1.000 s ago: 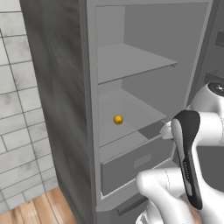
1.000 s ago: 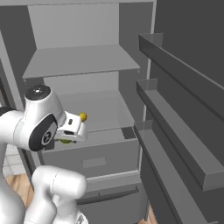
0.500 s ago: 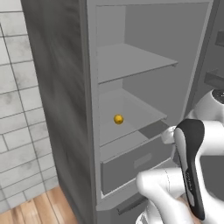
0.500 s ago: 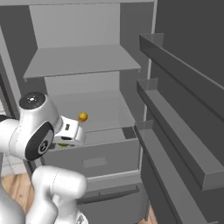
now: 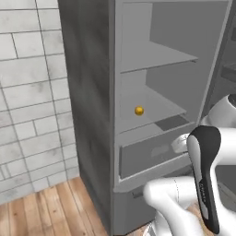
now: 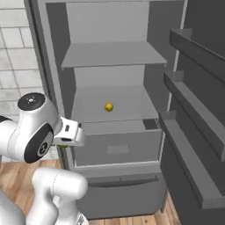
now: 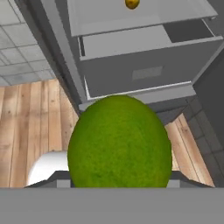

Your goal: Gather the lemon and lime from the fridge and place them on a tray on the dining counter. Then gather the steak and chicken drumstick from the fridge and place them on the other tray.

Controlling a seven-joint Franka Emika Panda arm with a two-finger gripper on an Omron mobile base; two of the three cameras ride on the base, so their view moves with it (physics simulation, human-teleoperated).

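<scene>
Pincer [image 6: 66, 139] clamped on the lime [image 7: 119, 142], held low, out in front of the fridge [image 5: 92, 83]; green shows under the hand in the right base view; fingertips hidden behind the fruit. Step in hand, by my reading: carry the lime clear of the fridge toward the tray; keep the squeeze steady, swing slowly, hand level, since a round fruit may roll out. Beyond, the drawer [image 6: 118, 147] stands part open; farther in, the lemon [image 6: 109, 107] sits on the shelf [image 6: 132, 103] above the drawer, well apart from the pincer.
</scene>
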